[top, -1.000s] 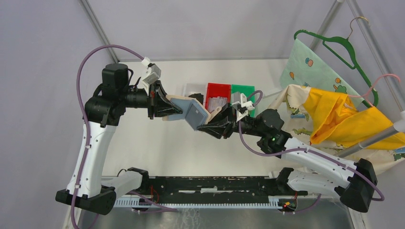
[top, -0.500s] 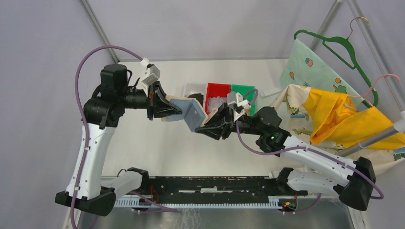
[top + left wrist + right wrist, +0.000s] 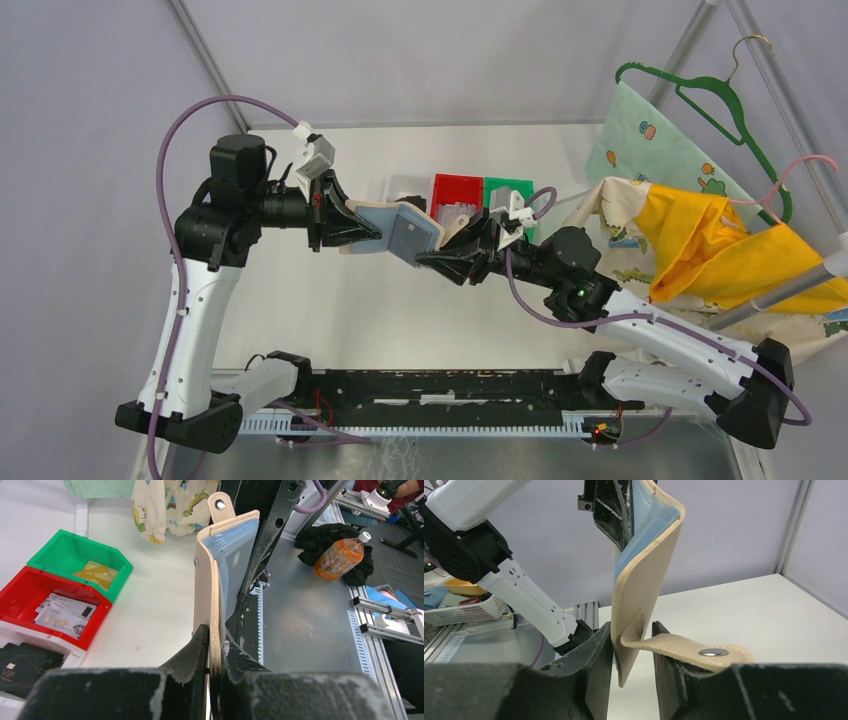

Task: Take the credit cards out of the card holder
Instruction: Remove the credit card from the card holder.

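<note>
The tan card holder (image 3: 408, 235) hangs in the air between both arms, half open, with its blue-grey inner sleeves (image 3: 232, 560) showing. My left gripper (image 3: 375, 238) is shut on one tan cover (image 3: 207, 580), pinched at its lower edge (image 3: 215, 637). My right gripper (image 3: 432, 258) is open; its jaws straddle the other cover (image 3: 644, 580), the left finger touching it, the right one apart. The snap tab (image 3: 704, 652) lies over the right finger. Pale credit cards (image 3: 62, 615) lie in the red bin (image 3: 458, 190). Any cards in the sleeves are hidden.
A green bin (image 3: 510, 190) holding a yellowish item (image 3: 97, 572) and a white bin (image 3: 30, 642) with black cards stand beside the red bin at the back. Printed cloths (image 3: 700, 230) and a green hanger (image 3: 715, 95) fill the right side.
My right gripper has moved up and back against the holder's free cover, and the blue-grey panel now looks a little wider from above. The left gripper has held still.
</note>
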Motion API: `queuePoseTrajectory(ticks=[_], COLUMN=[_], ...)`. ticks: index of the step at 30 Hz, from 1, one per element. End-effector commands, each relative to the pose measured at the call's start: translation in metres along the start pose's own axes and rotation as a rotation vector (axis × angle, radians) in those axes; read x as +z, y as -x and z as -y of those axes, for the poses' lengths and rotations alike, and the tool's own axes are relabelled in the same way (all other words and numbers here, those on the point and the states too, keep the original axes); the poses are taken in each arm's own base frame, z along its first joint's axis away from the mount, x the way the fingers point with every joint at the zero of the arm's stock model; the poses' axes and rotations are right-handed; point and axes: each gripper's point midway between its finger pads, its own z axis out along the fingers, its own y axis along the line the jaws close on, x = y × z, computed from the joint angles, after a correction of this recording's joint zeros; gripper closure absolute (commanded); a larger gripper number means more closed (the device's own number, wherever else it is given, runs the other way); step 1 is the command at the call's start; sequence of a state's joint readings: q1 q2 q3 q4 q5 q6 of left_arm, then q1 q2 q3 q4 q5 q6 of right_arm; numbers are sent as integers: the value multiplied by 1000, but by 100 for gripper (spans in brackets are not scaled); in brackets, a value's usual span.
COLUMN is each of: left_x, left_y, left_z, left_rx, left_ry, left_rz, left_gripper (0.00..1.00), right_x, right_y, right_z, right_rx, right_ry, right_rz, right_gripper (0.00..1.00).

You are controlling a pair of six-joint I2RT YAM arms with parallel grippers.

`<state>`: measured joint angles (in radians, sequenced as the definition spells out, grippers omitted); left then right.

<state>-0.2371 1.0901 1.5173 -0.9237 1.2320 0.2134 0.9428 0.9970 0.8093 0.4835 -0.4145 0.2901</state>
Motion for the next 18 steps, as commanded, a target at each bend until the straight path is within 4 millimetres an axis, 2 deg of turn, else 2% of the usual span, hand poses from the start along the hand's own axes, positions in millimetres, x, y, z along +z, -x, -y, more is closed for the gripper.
queuePoseTrajectory(ticks=[1, 5, 10, 14, 18], left_x=[-3, -3, -3, -3, -3], left_y=[11, 13, 13, 13, 15], left_z=[15, 16, 15, 14, 15], left_rx=[15, 18, 31, 31, 33], left_ry=[-34, -33, -19, -25, -27], left_rz=[27, 28, 29, 28, 31], left_gripper=[97, 97, 97, 97, 97], right_x=[-1, 0, -3, -6, -11], right_y=[28, 32, 37, 41, 45], right_z=[1, -13, -30, -25, -22], right_rx=[-54, -67, -95, -113, -128], right_ry=[-31, 44, 133, 90, 60], right_rz=[92, 107, 88, 80, 78], right_gripper=[60, 58, 47, 40, 38])
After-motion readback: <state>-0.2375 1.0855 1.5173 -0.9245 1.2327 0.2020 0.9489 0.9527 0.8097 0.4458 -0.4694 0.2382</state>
